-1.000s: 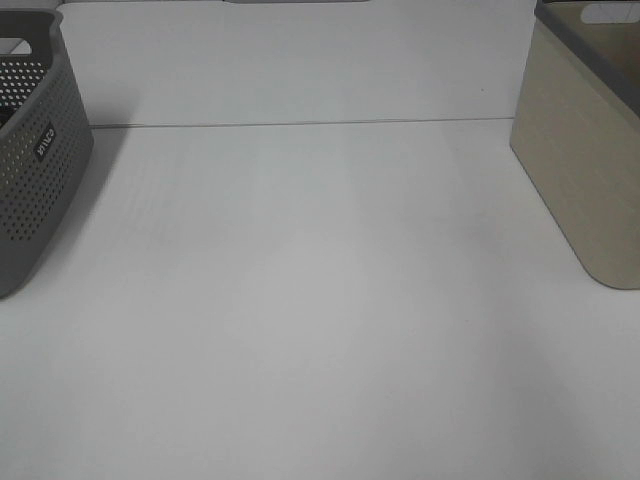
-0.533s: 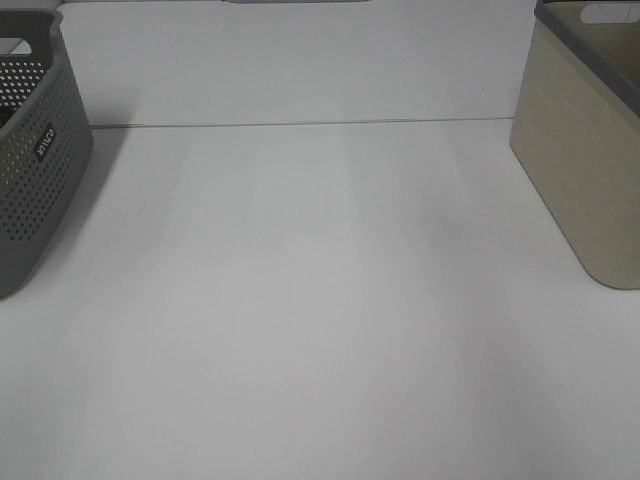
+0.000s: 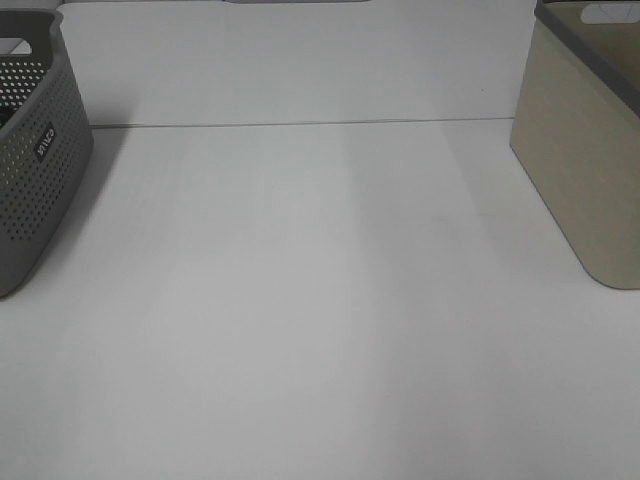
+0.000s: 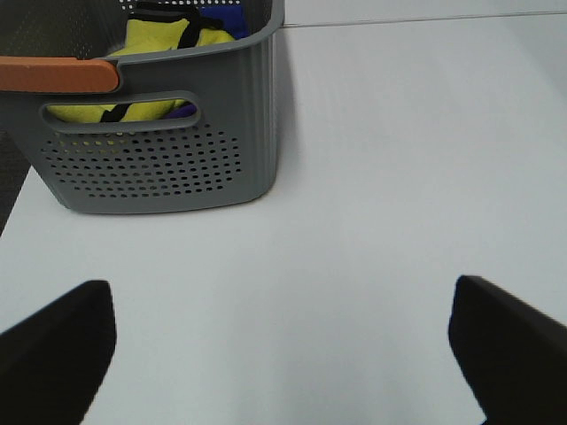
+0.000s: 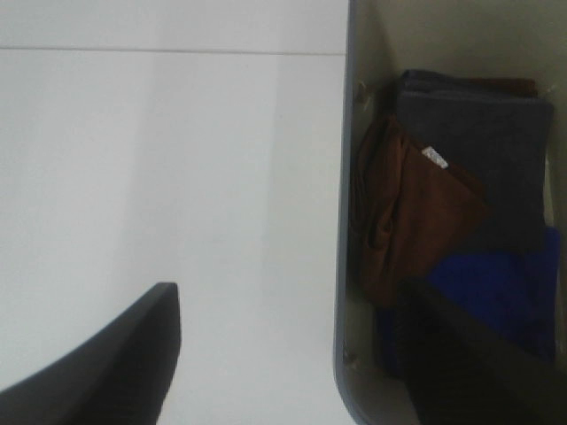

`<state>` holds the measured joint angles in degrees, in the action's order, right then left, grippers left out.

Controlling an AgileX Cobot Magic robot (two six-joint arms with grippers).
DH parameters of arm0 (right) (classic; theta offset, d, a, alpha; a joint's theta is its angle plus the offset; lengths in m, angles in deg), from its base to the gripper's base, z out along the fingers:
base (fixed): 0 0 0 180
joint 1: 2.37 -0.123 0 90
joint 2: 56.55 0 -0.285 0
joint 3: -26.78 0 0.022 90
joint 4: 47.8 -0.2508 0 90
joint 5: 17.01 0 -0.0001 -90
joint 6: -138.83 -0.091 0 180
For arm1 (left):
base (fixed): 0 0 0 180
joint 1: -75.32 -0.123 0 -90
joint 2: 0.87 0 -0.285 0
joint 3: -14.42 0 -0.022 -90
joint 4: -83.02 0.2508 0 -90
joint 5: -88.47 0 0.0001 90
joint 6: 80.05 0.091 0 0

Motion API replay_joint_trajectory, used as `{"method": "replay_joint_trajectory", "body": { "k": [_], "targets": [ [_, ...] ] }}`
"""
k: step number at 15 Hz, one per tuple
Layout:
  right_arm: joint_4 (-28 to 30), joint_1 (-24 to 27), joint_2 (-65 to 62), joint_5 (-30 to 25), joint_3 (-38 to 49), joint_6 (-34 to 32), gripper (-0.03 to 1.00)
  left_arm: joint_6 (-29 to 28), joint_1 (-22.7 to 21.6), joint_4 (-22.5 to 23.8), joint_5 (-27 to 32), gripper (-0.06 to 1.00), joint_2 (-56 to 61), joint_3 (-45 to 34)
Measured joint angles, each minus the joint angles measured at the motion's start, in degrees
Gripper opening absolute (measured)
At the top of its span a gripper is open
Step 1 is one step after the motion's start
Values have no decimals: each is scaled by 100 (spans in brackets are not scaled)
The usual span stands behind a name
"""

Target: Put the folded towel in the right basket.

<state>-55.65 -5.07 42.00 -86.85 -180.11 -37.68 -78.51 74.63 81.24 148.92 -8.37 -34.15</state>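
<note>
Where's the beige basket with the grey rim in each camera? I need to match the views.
Exterior high: the beige plastic basket with a dark grey rim stands at the right edge.
Left wrist: not in it.
Right wrist: seen from above, folded cloths inside.
Shared landmark: the thin seam line, also in left wrist and right wrist.

Place: a robot test bench laid out for laundry sorting
Surface: plain white table (image 3: 320,320)
Backdrop: blank white panel (image 3: 300,60) along the table's far edge
Baskets: grey perforated basket (image 3: 30,170) at the table's left edge, beige basket (image 3: 585,170) at its right edge
Contents: yellow cloth (image 4: 159,40); folded towels (image 5: 461,177) in brown, grey, blue
</note>
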Motion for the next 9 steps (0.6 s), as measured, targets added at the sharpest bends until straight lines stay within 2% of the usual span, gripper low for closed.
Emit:
{"method": "replay_joint_trajectory", "body": {
  "k": [2,9],
  "targets": [
    [80,0,-539,0,728,-46,65,0,0,0,0,97,0,0],
    [103,0,-3237,6,4962,-52,65,0,0,0,0,97,0,0]
  ]
}}
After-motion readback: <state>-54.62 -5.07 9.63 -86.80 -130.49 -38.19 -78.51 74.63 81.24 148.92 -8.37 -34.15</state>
